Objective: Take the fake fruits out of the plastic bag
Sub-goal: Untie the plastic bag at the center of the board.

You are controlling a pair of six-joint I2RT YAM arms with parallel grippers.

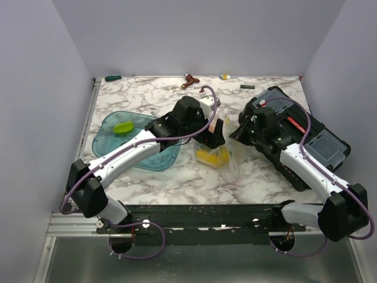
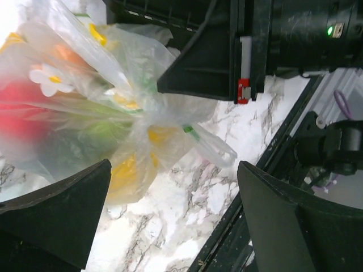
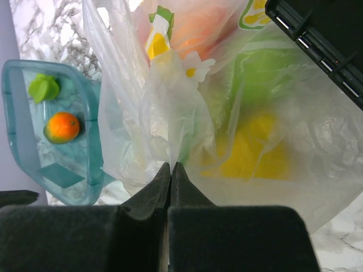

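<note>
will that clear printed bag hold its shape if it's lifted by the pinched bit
Probably floppy: the crinkly clear plastic bag bunches into folds where the right end effector pinches it. Likely to sag and swing, since the glossy yellow fake fruit inside may shift.

The left arm stretches toward 2 o'clock, left gripper spread wide; the right arm reaches toward 10 o'clock, right gripper pinched on the bag.

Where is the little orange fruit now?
In the right wrist view, the orange fruit lies in the teal tray, beside a green fruit, left of the plastic bag.
</note>
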